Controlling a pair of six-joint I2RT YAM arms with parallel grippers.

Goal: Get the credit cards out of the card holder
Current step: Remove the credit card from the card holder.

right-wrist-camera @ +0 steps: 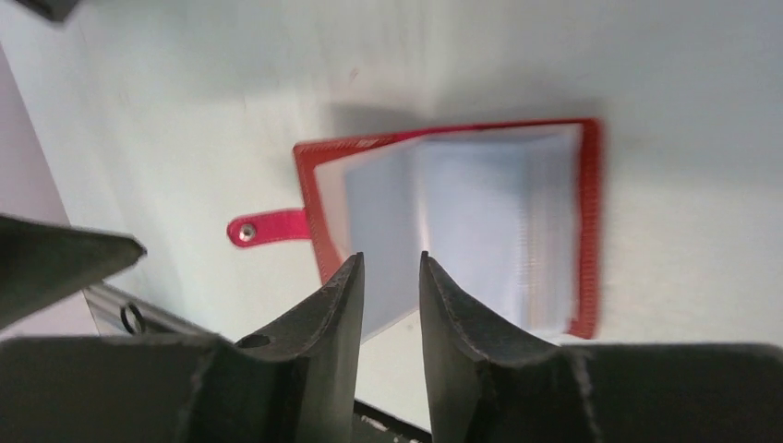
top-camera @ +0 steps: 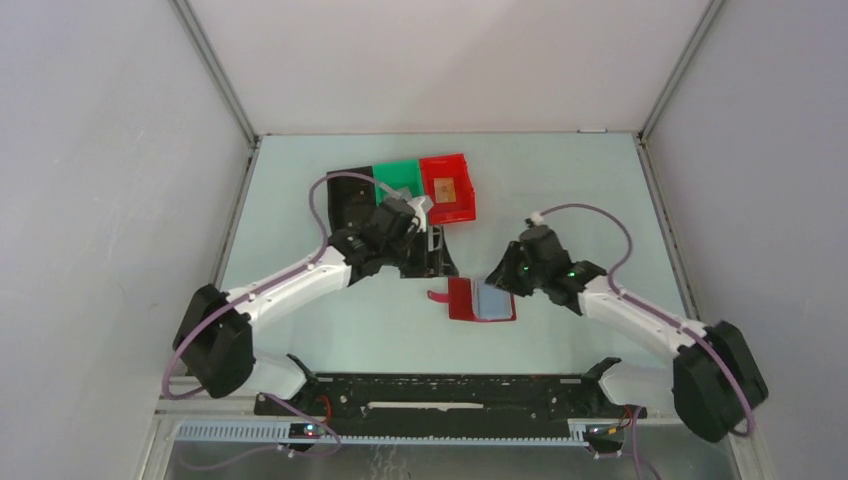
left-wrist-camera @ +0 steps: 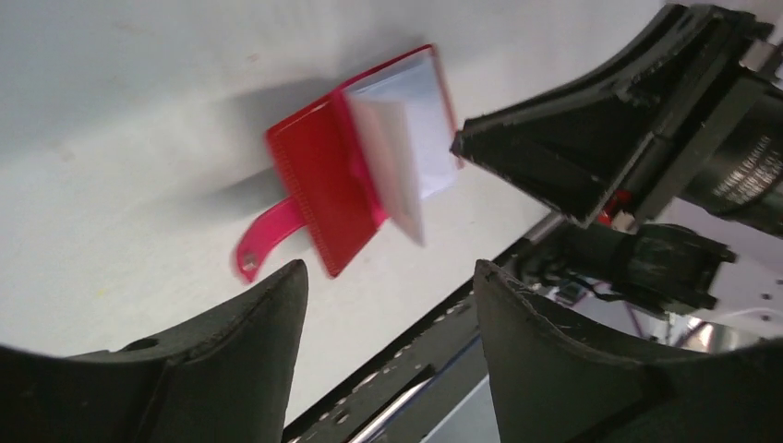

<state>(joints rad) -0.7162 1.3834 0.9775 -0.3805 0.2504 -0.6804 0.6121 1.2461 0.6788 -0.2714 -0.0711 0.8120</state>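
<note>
1. Step in hand, by judgement: between pulls, going back to the card holder [top-camera: 482, 300] for another of the credit cards.
2. Card holder: open and flat on the bench [top-camera: 580, 180], near the middle, strap tab pointing to the left arm's side, just in front of the right gripper [right-wrist-camera: 390, 263].
3. Right gripper: jaws a narrow gap apart, clamped on nothing, hanging over the far edge of the holder's pale sleeves.
4. Left gripper [left-wrist-camera: 388, 277]: jaws wide apart, empty, up above the bench by the holder's far left corner, close to the holder.
5. Next move calls for: lowering the right jaws onto one card edge only, pinching it without the sleeve, and sliding it out. Probably also pinning the red cover with the left jaws, lest the holder drag along.
6. Count:
   - one card holder
   - one light blue card [top-camera: 492, 300] showing inside; any more beneath too blurred to tell
   - three bins in a row: black bin [top-camera: 350, 195], green bin [top-camera: 398, 172], red bin [top-camera: 462, 200]
   - one tan piece [top-camera: 445, 188] in the red bin, likely a card
   - one pale piece [top-camera: 400, 192] in the green bin, partly hidden
</note>
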